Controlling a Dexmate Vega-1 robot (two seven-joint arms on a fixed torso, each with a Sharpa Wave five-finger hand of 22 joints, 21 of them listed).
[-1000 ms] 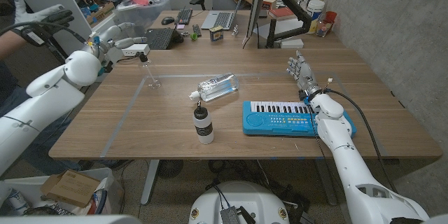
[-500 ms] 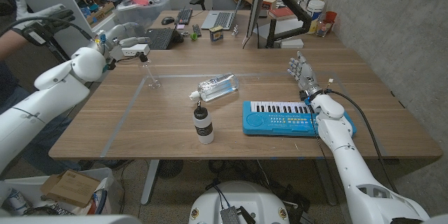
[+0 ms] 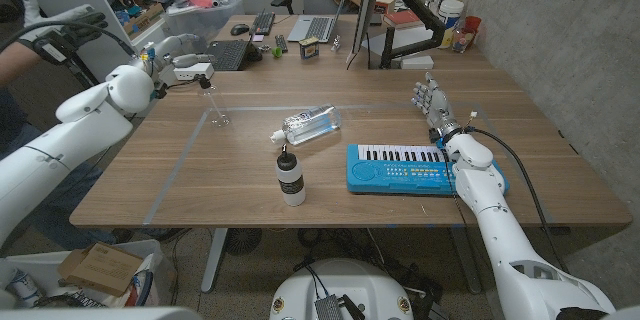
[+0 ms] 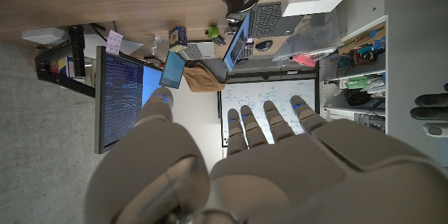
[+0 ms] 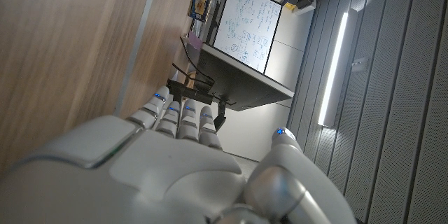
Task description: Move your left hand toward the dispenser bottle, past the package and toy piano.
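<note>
Over the far left corner of the wooden table (image 3: 400,90) in the head view, the robot's left hand (image 3: 190,62) is seen raised, its pale fingers stretched out and apart with nothing held. The small dispenser bottle with a black cap and white body (image 3: 291,177) stands upright near the middle of the front edge. From the left hand it lies toward the front edge and toward the table's right side. The clear plastic package with a white nozzle (image 3: 310,125) lies on its side just behind the bottle, its long axis running roughly from left to right and slightly tilted. The blue toy piano with white keys (image 3: 403,168) rests beside the bottle toward the right edge, long axis parallel to the front edge. The right hand (image 3: 432,105) is seen just behind the piano's far right corner, fingers extended and empty; it is judged the nearer of the two hands to the bottle. No writing on the package or bottle can be read at this size.

In the left wrist view, the left hand (image 4: 245,161) is shown from behind with fingers spread and nothing between them.

In the right wrist view, the right hand (image 5: 182,168) is shown with its fingers extended close together and nothing grasped.
</note>
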